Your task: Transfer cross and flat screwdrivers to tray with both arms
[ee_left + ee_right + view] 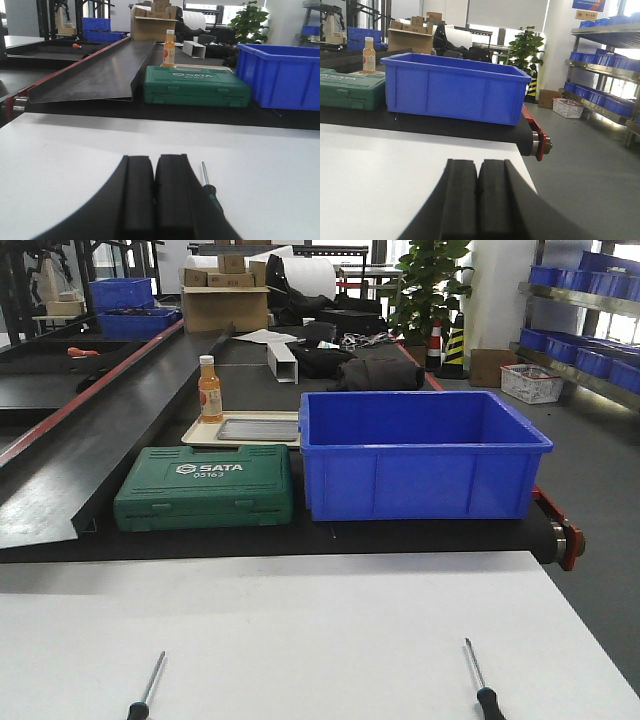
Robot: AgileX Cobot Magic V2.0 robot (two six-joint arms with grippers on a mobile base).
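Where the white counter meets the lower frame edge, two screwdrivers lie well apart, shafts pointing toward the far side: the left screwdriver and the right screwdriver, with their handles partly cut off. The left fingers are pressed together on nothing, and the left screwdriver lies just beside them. The right fingers are likewise closed and empty. The tray rests in a cream tray behind a green case lettered "SATA 05163". A bottle stands at the cream tray's left corner, label unreadable. A blue bin stands right of the case.
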